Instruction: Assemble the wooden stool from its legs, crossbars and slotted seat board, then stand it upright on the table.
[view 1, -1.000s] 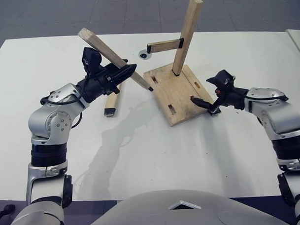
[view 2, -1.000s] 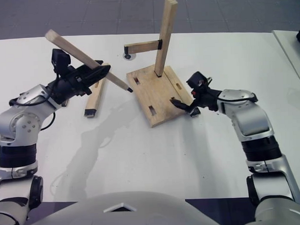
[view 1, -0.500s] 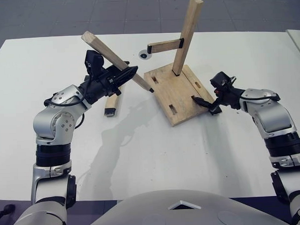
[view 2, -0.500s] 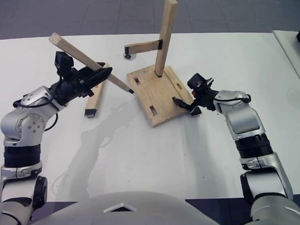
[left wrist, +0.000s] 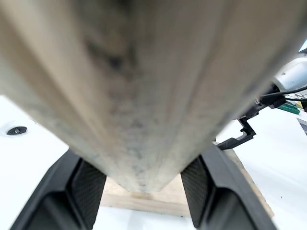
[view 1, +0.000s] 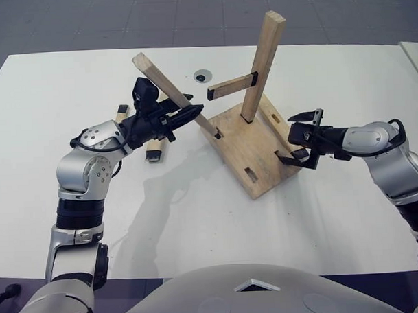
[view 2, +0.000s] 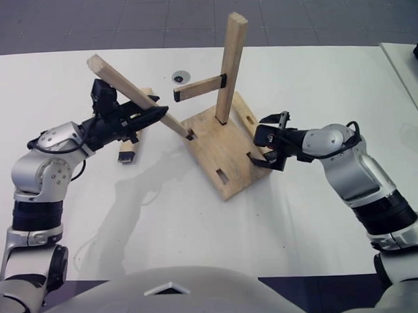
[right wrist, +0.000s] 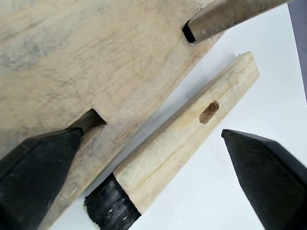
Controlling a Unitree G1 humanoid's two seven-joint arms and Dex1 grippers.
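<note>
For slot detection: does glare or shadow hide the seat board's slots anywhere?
Left eye view: even light, no glare on the pale slotted wooden seat board; open slots read dark. Right wrist view: an edge slot plain beside the right gripper. Left wrist view: the long wooden leg in the left gripper covers most of the board.

Layout on the table [view 1: 198, 225]. The seat board [view 1: 244, 150] is set at the middle, nearer the far edge. One leg [view 1: 262, 58] is stood in the board's far part, and a crossbar [view 1: 230, 88] is carried on its left side. A second leg [view 1: 166, 82], clamped in the left gripper [view 1: 190, 114], is slanted down into the board's left corner. A third leg [view 1: 156, 144] is laid left of the board. The right gripper [view 1: 289, 138] is placed, fingers spread, at the board's right edge.
</note>
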